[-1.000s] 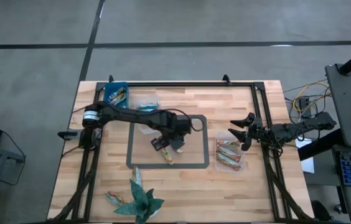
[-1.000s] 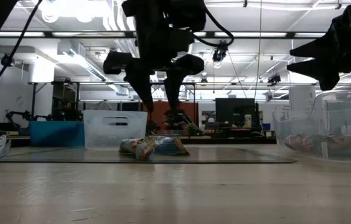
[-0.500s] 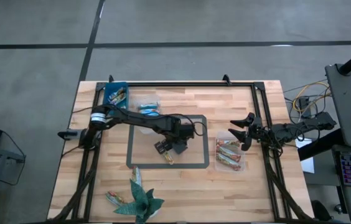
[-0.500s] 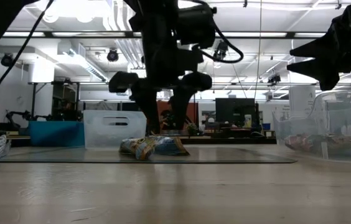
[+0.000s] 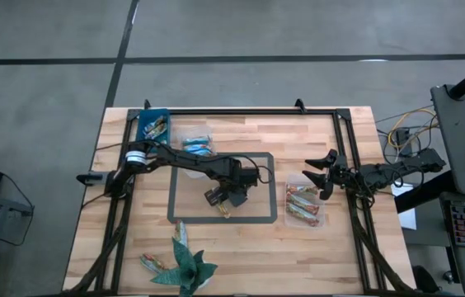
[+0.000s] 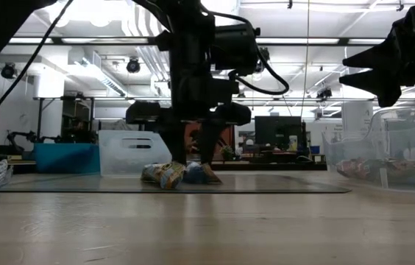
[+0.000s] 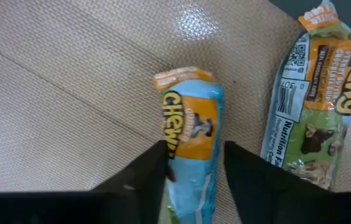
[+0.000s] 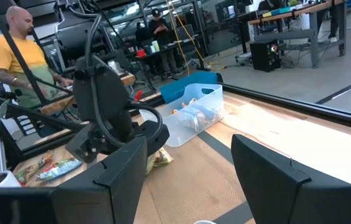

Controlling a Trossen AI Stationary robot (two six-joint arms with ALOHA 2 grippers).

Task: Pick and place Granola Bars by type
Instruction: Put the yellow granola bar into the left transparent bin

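Observation:
My left gripper (image 5: 231, 192) is open and low over the grey mat in the middle of the table. Its fingers stand on either long side of a bright blue granola bar (image 7: 191, 134) that lies flat on the mat. A green-and-brown bar (image 7: 315, 99) lies flat beside it. In the low view both bars (image 6: 182, 173) sit at the left gripper's (image 6: 190, 163) fingertips. My right gripper (image 5: 319, 174) hangs open at the table's right side, above and just beyond a clear tub (image 5: 302, 205) that holds brown-and-red bars. My left gripper comes from above, pointing down, with one finger (image 7: 144, 174) along each long side of the blue bar, near its lower half (image 7: 188, 180). The bar lies flat on the mat. Whether the fingers touch the wrapper, I cannot tell.
A blue tub (image 5: 154, 125) with bars stands at the far left corner, and a clear tub (image 5: 198, 144) with blue bars is beside it. A green plant and two loose bars are near the near edge. A person (image 8: 20, 59) stands beyond the table.
My left gripper has come down from well above the mat until its fingertips stand around the blue bar, and it has shifted slightly toward the near edge. The bars have stayed where they were.

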